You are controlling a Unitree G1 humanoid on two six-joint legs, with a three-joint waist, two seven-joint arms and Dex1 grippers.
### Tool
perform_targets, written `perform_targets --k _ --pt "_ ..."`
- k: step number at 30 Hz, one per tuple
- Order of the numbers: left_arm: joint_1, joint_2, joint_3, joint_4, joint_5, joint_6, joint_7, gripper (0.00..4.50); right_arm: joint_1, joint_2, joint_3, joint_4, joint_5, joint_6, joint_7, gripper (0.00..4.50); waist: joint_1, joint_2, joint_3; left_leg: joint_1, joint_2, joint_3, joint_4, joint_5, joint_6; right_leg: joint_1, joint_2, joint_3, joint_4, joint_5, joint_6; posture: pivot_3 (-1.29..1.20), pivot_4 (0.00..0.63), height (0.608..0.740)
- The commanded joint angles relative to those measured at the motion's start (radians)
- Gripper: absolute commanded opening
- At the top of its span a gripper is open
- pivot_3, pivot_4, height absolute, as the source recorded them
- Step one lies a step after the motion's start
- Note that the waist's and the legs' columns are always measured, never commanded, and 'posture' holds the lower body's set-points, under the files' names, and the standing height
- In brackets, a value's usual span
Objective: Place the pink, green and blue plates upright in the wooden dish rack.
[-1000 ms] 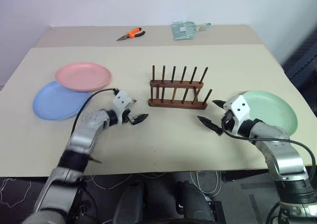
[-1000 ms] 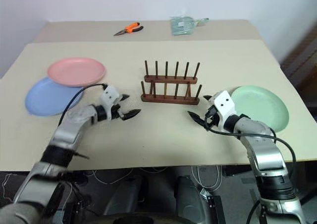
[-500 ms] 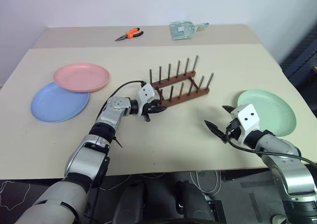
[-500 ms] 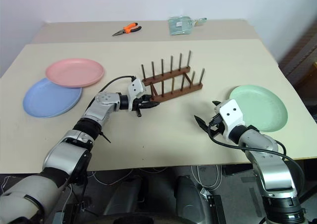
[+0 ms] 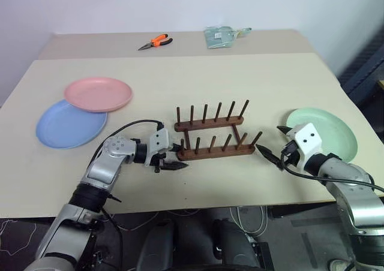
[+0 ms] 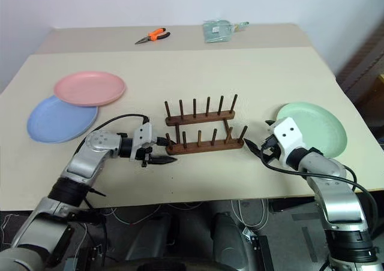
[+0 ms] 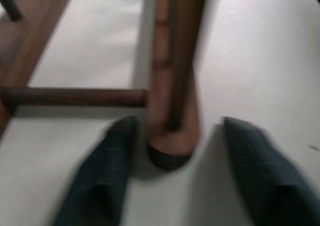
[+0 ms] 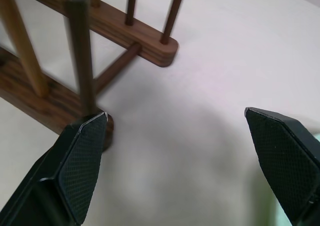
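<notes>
Your wooden dish rack [image 5: 212,133] stands mid-table, empty. Your left gripper [image 5: 171,157] sits at its near-left end with fingers spread either side of the base rail — not clamped. Your right gripper [image 5: 271,145] hovers at the rack's right end, fingers wide apart, holding nothing. The green plate [image 5: 332,130] lies flat at right; the pink plate [image 5: 99,93] overlaps the blue plate [image 5: 66,125] at far left.

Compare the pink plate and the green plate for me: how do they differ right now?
The pink plate lies on the robot's left, its edge overlapping the blue plate; the green plate lies alone on the right. The pink plate has no tool near it; the green plate sits just behind the right tool. Both are round, shallow, flat on the table, not racked.
</notes>
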Motion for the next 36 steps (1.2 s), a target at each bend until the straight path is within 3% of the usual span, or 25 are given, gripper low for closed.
perform_targets --k 1,2,5,8,12,13,20,26,36 --pt "0.038 0.04 0.021 -0.029 0.025 0.05 0.061 4.35 0.029 -0.035 -0.062 -0.008 0.005 -0.021 0.02 4.5 0.001 0.0 0.0 0.0 0.0 0.0 0.0 0.0 0.0 0.0 0.0 0.0 0.0 0.0 0.0 0.0 0.15 0.738" --pt "0.047 0.05 0.022 -0.038 0.025 0.054 0.067 4.35 0.035 -0.039 -0.067 -0.01 0.007 -0.02 0.024 4.5 -0.001 0.0 0.0 0.0 0.0 0.0 0.0 0.0 0.0 0.0 0.0 0.0 0.0 0.0 0.0 0.0 0.15 0.738" --pt "0.116 0.114 0.054 -0.103 -0.002 0.12 0.073 4.42 0.093 -0.064 -0.097 -0.041 0.046 0.002 0.085 3.68 -0.01 0.0 0.0 0.001 0.0 0.0 -0.001 0.0 0.0 0.0 0.0 0.0 0.0 0.0 0.0 0.0 0.15 0.738" --pt "0.225 0.17 0.083 -0.258 -0.104 0.234 0.036 3.58 0.146 -0.085 -0.073 -0.095 0.081 0.025 0.146 2.13 -0.026 0.0 -0.001 0.003 0.001 0.0 -0.002 0.0 0.0 0.001 0.001 0.0 0.001 0.0 0.0 0.0 0.15 0.738" --pt "0.298 0.147 0.059 -0.402 -0.177 0.326 0.074 1.55 0.162 -0.073 -0.001 -0.132 0.097 0.052 0.182 0.02 -0.023 0.003 -0.002 0.007 0.002 0.001 -0.004 0.0 0.0 0.003 0.001 0.002 0.0 -0.001 -0.001 0.0 0.15 0.738" --pt "0.3 0.128 0.035 -0.417 -0.166 0.331 0.095 1.1 0.157 -0.061 0.024 -0.135 0.093 0.055 0.179 0.0 -0.02 0.003 -0.002 0.007 0.002 0.001 -0.004 0.0 0.0 0.003 0.0 0.002 0.0 -0.002 -0.002 0.0 0.15 0.738" --pt "0.249 -0.038 -0.029 -0.325 -0.038 0.294 0.333 1.1 0.028 0.019 0.184 -0.021 -0.075 0.037 0.033 0.0 0.006 0.003 -0.003 0.007 -0.001 0.001 -0.003 0.0 0.0 0.006 -0.002 0.001 -0.003 -0.003 0.0 0.0 0.15 0.738" --pt "0.168 -0.151 0.019 -0.148 0.041 0.231 0.556 1.1 -0.132 0.117 0.244 0.122 -0.184 0.018 -0.103 0.0 -0.003 0.001 -0.005 0.012 -0.001 0.001 -0.002 0.0 0.0 0.012 -0.001 0.001 -0.002 -0.003 0.0 0.0 0.15 0.738" --pt "0.09 -0.184 0.052 -0.003 0.032 0.156 0.619 1.1 -0.285 0.17 0.248 0.296 -0.21 -0.036 -0.111 0.0 -0.009 0.002 -0.006 0.013 0.0 0.001 -0.003 0.0 0.0 0.012 0.0 0.001 -0.001 -0.003 0.0 0.0 0.15 0.738"
